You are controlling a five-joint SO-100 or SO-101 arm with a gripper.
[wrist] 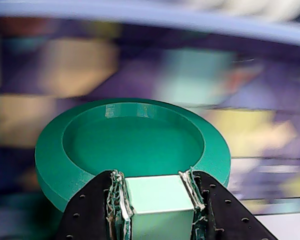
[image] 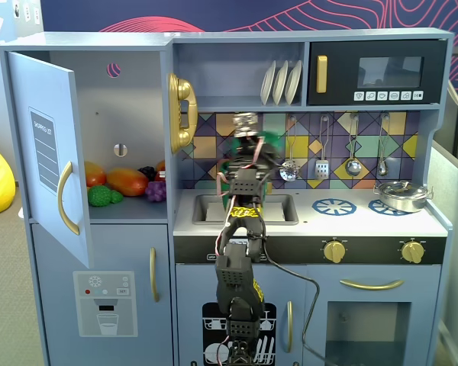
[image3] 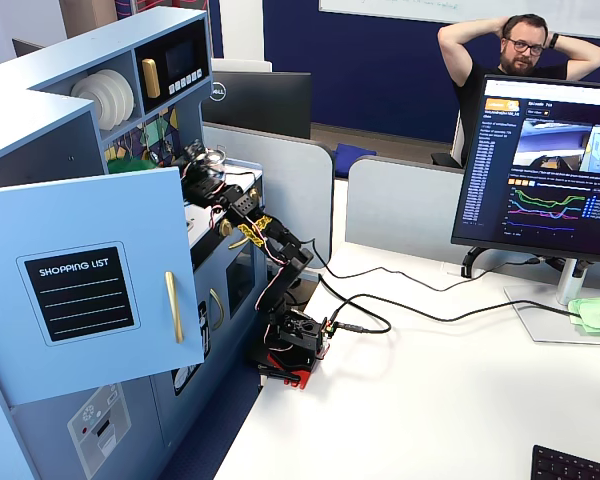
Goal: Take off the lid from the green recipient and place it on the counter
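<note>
My gripper (wrist: 157,176) is shut on the light green strap handle (wrist: 159,202) of the lid (wrist: 135,142), a round dark green disc that fills the middle of the wrist view. In a fixed view the gripper (image: 248,136) holds the lid (image: 270,142) in the air in front of the tiled back wall. It is well above the sink (image: 206,207) and the pale counter (image: 313,223), and is blurred by motion. The green recipient does not show clearly in any view; the arm (image: 244,198) stands in front of the sink area.
A silver pan (image: 401,196) sits on the right burner. Utensils (image: 353,164) hang on the back wall, and a shelf with white plates (image: 282,81) is just above the gripper. The fridge door (image: 49,152) stands open at the left. The arm's base (image3: 295,340) is clamped to a white desk.
</note>
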